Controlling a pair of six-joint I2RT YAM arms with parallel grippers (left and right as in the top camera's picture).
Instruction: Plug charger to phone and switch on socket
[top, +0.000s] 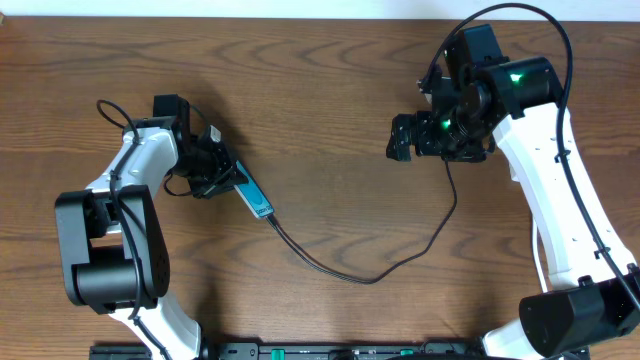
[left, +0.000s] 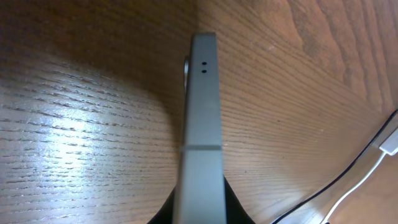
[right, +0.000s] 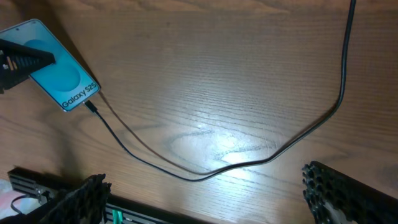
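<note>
The left gripper (top: 222, 172) is clamped on the phone (top: 257, 197), a thin flat slab with a matte grey edge. It is tipped on its side, long axis pointing down-right over the wood-grain table (top: 320, 80). The thin black charger (top: 380, 278) meets the phone's lower end and curves right. The right gripper (top: 400, 138) gapes wide, empty.

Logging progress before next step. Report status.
Left gripper shut on phone. Right gripper open, empty. Charger tip at phone's port, looks plugged. Socket not seen.
</note>
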